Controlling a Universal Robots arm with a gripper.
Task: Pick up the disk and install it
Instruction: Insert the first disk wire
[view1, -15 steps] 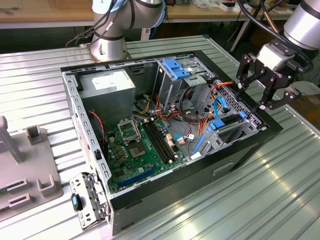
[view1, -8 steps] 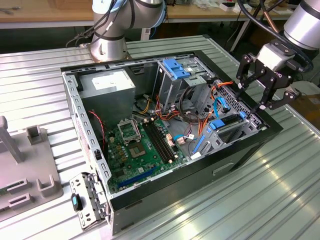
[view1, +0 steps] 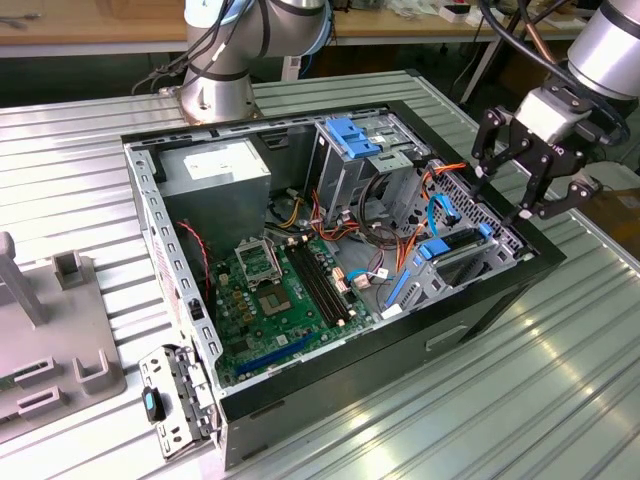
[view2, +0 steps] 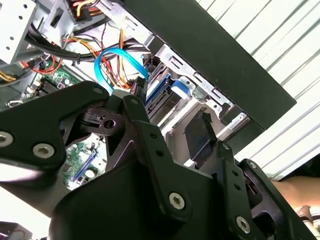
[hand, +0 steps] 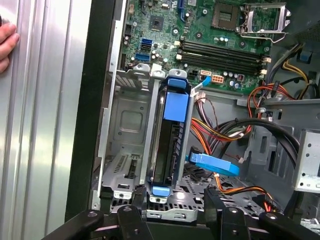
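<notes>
Well, the gripper (view1: 505, 195) hangs part open with nothing between its fingers, just above the edge of the computer case (view1: 470, 312) on the exterior view's right. Below it the disk (hand: 170, 145) stands on edge in its metal bay (hand: 122, 125) (blue rails showing), near the motherboard (view1: 270, 300). A person's hand (hand: 7, 42) rests on the ribbed table (view1: 560, 380).

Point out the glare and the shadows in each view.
Exterior view: glare washes the ribbed table on that view's right. Second wrist view: the table glares white beyond the black case. First wrist view: even light, the disk in shade inside the case.
</notes>
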